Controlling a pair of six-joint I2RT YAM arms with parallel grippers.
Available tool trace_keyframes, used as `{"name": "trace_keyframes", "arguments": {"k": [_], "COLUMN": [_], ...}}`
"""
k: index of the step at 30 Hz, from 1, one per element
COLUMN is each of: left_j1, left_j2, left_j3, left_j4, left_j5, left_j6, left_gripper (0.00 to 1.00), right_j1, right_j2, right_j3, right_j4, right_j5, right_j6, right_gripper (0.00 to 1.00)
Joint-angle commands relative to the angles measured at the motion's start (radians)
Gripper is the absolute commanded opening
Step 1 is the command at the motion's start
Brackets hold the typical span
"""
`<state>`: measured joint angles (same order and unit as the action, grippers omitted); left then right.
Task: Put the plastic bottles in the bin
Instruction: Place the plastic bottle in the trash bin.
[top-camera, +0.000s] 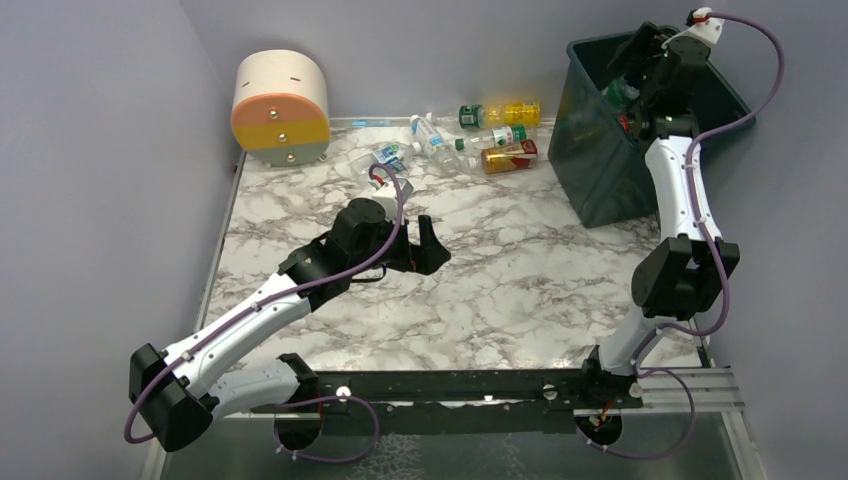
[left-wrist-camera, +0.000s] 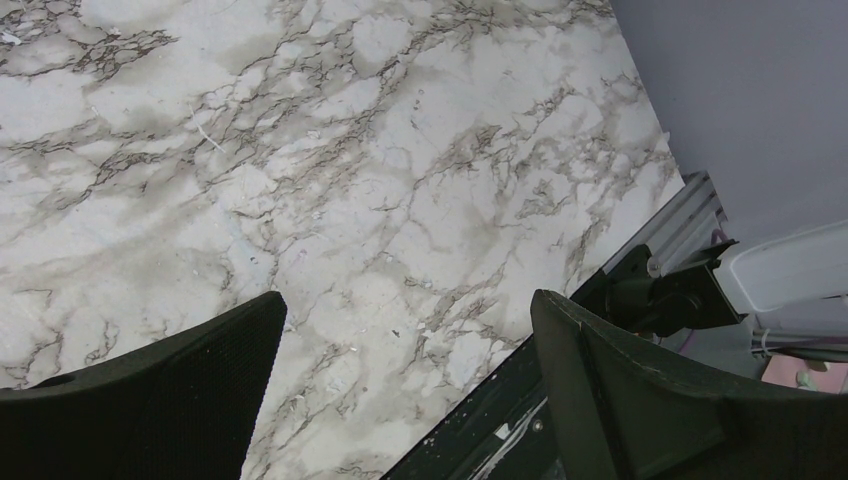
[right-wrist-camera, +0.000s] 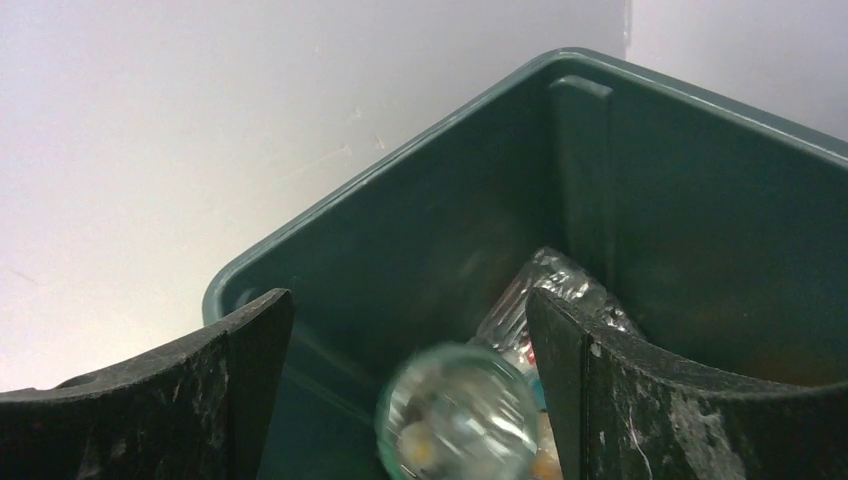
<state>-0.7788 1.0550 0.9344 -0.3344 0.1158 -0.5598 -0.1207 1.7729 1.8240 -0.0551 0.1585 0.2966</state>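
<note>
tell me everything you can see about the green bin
The bin is a large dark teal-green square tub, smooth plastic by its look, with tapered sides, rounded corners and a flared rim. It stands upright on the marble table at its far right corner. The right gripper hangs over its opening, fingers apart. Inside are plastic bottles, one blurred just below the fingers, another crumpled against an inner side.
</note>
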Motion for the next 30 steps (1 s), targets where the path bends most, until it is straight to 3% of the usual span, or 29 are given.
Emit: {"name": "trace_keyframes", "arguments": {"k": [1,10,18,23,25,27,30], "left_j1": [0.002,0.002,0.003,0.003,0.003,0.004,0.004], "left_j2": [0.000,0.011,0.088,0.139,0.172,0.202,0.250], "left_j3": [-0.002,-0.005,0.058,0.083,0.098,0.111,0.134], "left_j4": [0.024,0.026,0.013,0.017,0.018,0.022,0.026], "left_j5": [0.009,0.006,-0.029,-0.056,-0.057,-0.054,-0.051], "left_j6": [0.000,-0.002,0.005,-0.006,-0.009,-0.010,-0.005], "left_gripper": [0.99,0.99,0.99,0.99,0.99,0.99,0.99], "right_j1": [0.003,0.076,0.276,0.543,0.599,0.648,0.690], "right_j2": [-0.043,-0.147,-0.279,-0.447,-0.509,-0.545,-0.582], "right_j3": [-0.009,-0.029,-0.124,-0.423,-0.585,-0.720,-0.843], "right_j4": [-0.028,-0.050,-0.108,-0.099,-0.065,-0.059,-0.076], "right_j5": [-0.046,-0.149,-0.465,-0.451,-0.454,-0.451,-0.424], "right_j6": [0.010,0.001,0.008,0.024,0.076,0.090,0.087], "right_gripper": [0.90,0.92,0.93,0.93,0.93,1.00,0.99]}}
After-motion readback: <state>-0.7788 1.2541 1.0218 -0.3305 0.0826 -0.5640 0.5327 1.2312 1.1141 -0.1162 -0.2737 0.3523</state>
